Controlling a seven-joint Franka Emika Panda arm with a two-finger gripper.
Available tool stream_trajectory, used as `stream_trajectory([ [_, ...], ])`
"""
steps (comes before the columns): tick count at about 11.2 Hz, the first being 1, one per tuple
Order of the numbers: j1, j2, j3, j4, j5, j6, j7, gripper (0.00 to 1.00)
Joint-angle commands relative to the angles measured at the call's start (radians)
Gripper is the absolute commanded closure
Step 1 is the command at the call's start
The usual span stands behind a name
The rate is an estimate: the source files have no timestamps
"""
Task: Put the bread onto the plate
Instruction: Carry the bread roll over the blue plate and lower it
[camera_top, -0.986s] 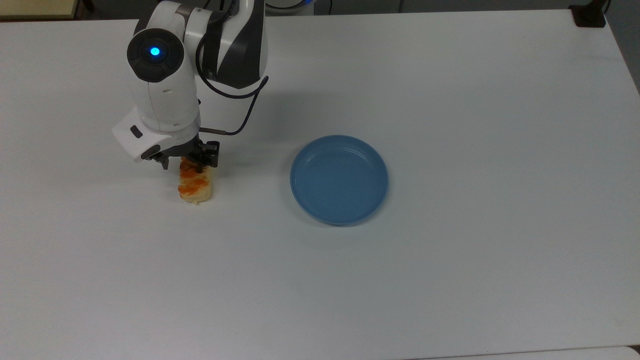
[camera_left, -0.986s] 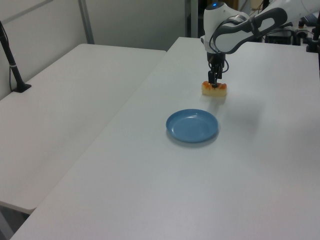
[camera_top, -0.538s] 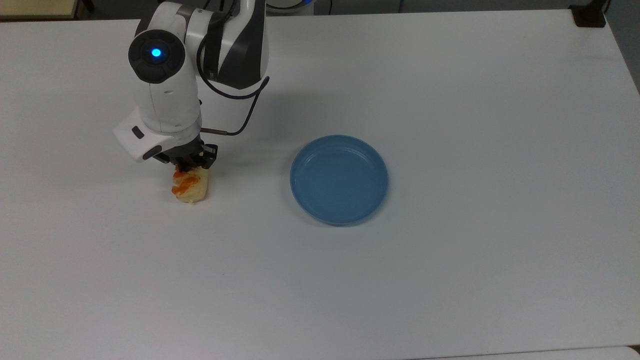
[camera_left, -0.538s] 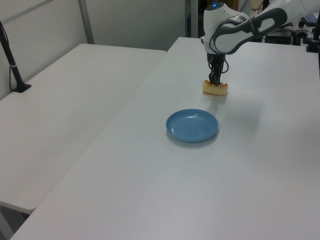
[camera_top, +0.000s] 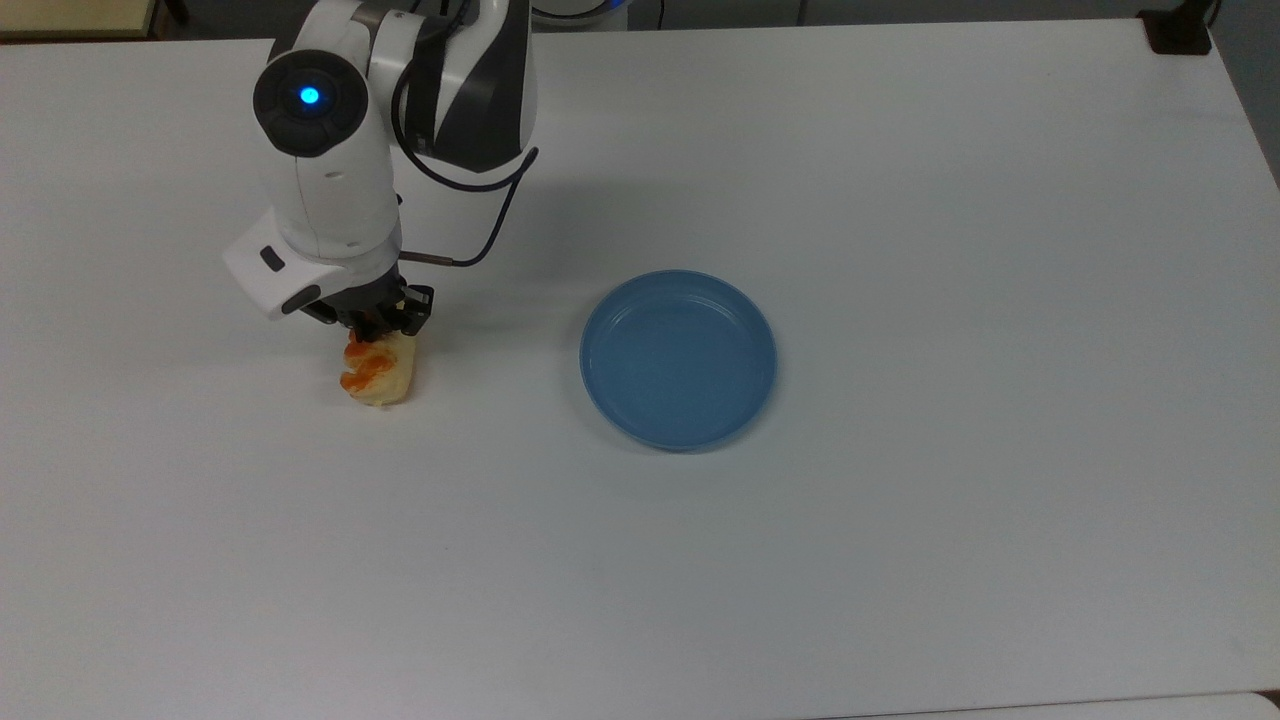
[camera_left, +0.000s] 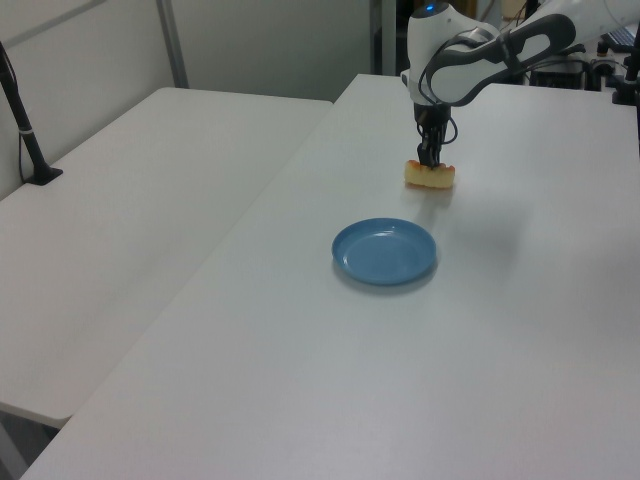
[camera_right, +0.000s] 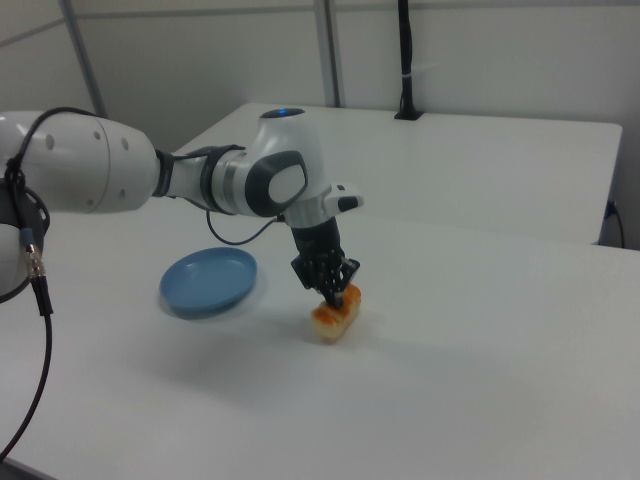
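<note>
Status, early stage: black two-finger gripper (camera_right: 334, 293) clenched on small oblong pale-yellow, orange-striped bread (camera_top: 379, 369), just off white table (camera_top: 900, 550); round blue plastic plate (camera_top: 679, 358) well apart, unfilled; transfer and release pending.

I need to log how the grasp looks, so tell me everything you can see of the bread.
The bread is a small oblong pale-yellow bun with orange glaze on top. The gripper is shut on its top. It hangs tilted, at or just above the white table, apart from the blue plate, to the top view's left.
</note>
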Motion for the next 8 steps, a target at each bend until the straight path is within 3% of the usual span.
stream_trajectory([
  [1, 0.022, -0.081, -0.008, 0.001, 0.060, -0.089, -0.013, 1.00],
  [4, 0.094, -0.093, -0.002, 0.062, 0.066, -0.138, 0.019, 1.00],
  [8, 0.370, -0.092, -0.024, 0.093, 0.054, -0.158, 0.180, 1.00],
])
